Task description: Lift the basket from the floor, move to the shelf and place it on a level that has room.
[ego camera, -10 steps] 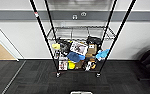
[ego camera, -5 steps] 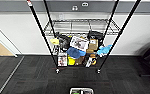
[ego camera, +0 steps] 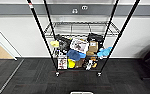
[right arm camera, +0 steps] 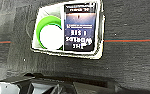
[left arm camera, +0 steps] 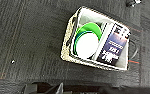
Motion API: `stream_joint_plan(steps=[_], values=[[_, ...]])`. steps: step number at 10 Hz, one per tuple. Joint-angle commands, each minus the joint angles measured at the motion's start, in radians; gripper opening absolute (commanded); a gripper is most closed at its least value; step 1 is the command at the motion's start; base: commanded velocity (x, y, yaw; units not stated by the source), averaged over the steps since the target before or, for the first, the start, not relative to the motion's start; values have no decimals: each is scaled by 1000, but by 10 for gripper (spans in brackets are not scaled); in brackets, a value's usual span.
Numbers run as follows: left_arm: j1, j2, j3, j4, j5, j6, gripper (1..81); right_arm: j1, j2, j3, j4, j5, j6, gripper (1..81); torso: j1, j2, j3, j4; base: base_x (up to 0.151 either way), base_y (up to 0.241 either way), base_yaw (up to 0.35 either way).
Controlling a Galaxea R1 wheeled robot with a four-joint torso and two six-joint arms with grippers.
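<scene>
Both wrist cameras look straight down on the basket (left arm camera: 96, 40), so the arms hang above it; whether either pincer is spread or pressed together cannot be told. The basket sits on the floor (left arm camera: 28, 37), dark grey carpet, holding a green-rimmed white lid (right arm camera: 51, 33) and a dark blue book (right arm camera: 78, 27). Ahead, the shelf (ego camera: 78, 50) stands against a white wall (ego camera: 16, 32), its lower tiers crowded, the level (ego camera: 78, 28) above them bare.

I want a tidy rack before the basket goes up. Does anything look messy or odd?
Yes: the shelf's lower tiers are crammed with jumbled items, a blue one sticking out at the side. The basket sits upright on the floor, contents inside.
</scene>
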Motion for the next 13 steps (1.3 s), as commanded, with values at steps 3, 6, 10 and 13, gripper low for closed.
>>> stream_joint_plan(steps=[3, 6, 10, 13], values=[[-47, 1, -16, -5, 51, -2, 811, 47, -7, -23, 0, -43, 9, 811, 105, -164, 0, 0, 0, 0, 0], [-39, -1, -16, -6, 51, -2, 811, 49, -4, -28, 0, -43, 12, 811, 170, -268, 0, 0, 0, 0, 0], [-36, 10, -17, -5, 50, -2, 811, 45, -3, -36, -1, -43, 18, 811, 257, -407, 0, 0, 0, 0, 0], [-36, 9, -16, -6, 50, -2, 811, 47, 2, -39, -6, -43, 18, 811, 322, -512, 0, 0, 0, 0, 0]])
